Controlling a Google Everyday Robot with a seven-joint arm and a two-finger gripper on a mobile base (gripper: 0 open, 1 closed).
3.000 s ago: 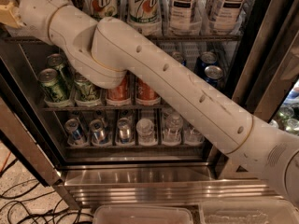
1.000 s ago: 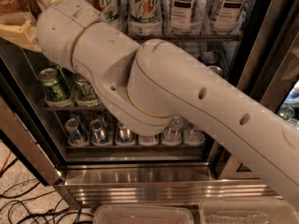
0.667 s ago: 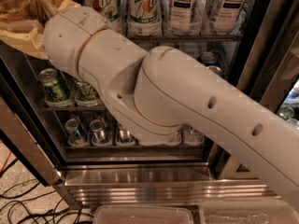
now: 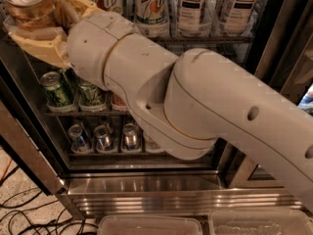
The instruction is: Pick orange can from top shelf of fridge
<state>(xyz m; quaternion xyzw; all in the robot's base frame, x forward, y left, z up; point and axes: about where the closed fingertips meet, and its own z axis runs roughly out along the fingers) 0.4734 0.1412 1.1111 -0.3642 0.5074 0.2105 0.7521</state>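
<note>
Orange can (image 4: 27,4), at the upper-left corner of view, is clamped by the gripper (image 4: 46,21) (fingers closed onto its sides), left of the 7Up cans (image 4: 151,9), near the fridge (image 4: 24,151) frame edge.

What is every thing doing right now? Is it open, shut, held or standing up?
gripper: at the left end of the top shelf, jaws shut on the orange can.
orange can: held, lid up.
fridge: open, arm reaching inside.
7Up cans: upright on the top shelf.
tea bottles: upright.
green cans: upright, one rack down.
</note>
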